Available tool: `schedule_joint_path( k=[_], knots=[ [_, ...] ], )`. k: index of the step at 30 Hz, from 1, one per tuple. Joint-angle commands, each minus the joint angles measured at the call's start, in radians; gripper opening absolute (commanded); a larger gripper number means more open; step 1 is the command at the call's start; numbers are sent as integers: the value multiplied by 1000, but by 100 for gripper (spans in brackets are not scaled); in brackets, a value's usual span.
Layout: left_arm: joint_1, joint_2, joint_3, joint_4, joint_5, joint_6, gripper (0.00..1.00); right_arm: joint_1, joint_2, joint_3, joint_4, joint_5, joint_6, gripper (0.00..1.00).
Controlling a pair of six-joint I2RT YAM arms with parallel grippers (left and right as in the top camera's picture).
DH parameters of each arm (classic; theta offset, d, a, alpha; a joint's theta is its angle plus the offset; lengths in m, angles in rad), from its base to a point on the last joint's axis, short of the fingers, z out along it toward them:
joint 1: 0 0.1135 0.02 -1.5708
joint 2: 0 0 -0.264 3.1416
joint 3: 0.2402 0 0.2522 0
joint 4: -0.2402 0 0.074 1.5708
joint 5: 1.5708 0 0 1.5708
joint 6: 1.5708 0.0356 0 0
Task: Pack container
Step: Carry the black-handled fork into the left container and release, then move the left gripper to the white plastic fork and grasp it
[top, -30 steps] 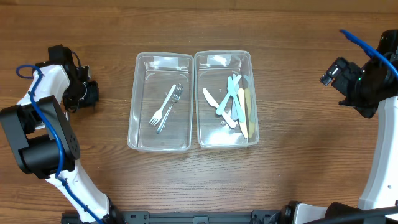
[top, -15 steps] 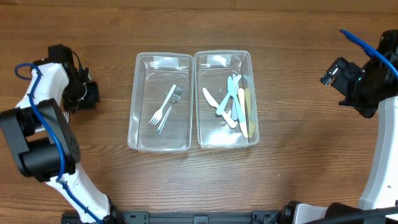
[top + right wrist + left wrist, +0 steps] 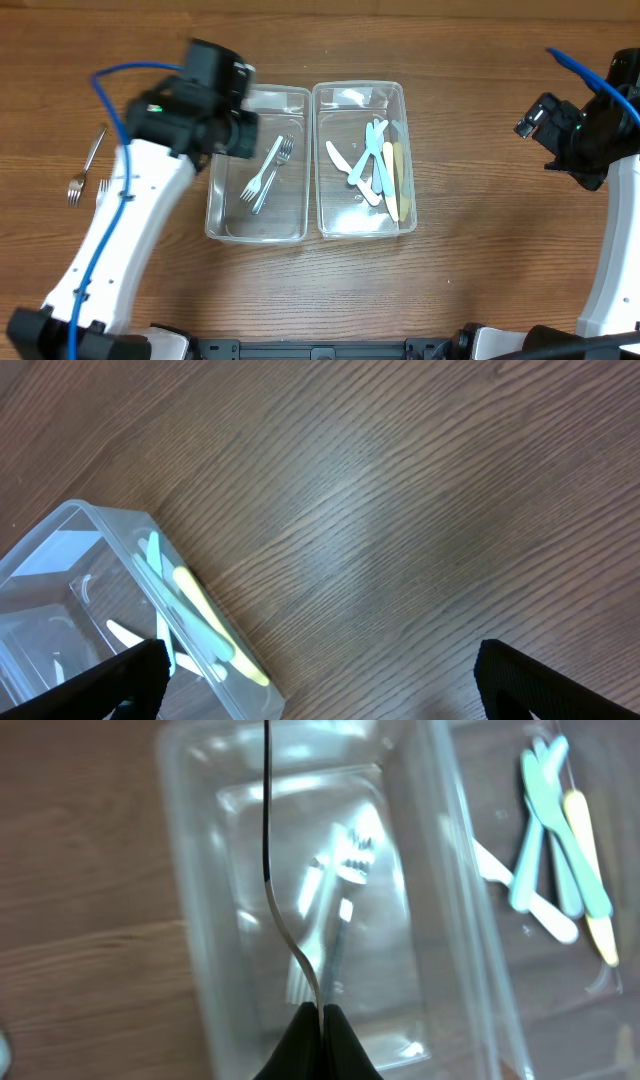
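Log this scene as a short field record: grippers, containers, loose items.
left gripper: shut on thin metal utensil, above left container
right gripper: open, empty, over bare table
left container contents: forks
right container contents: pastel knives
loose items: metal fork and white plastic fork on the table, left of both containers

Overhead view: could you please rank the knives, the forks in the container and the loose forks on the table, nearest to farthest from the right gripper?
From the right gripper:
1. knives, right container
2. contained forks, left container
3. loose forks, table's far left
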Motion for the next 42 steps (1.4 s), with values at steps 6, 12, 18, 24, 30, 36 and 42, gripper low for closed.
schedule_joint_path(
  k=[6, 12, 18, 24, 30, 36, 42],
  knots=[
    [-64, 163, -187, 113, -37, -107, 4, 5, -2, 0, 4, -3, -6, 100],
    [-64, 196, -178, 121, -48, -43, 26, 5, -2, 0, 0, -3, -6, 100],
    [-64, 184, -3, -13, -135, -48, 80, 5, -2, 0, -4, -3, -6, 100],
    [24, 50, 187, -220, -192, -58, 100, 5, -2, 0, -3, -2, -6, 100],
    [348, -200, 173, -285, -153, 5, 100, 5, -2, 0, -3, -2, -6, 100],
    [728, -310, -7, -190, 103, 147, 100, 5, -2, 0, -3, -3, -6, 100],
    [898, -128, -258, 49, 163, 233, 100, 5, -2, 0, -3, -3, -6, 100]
  ],
)
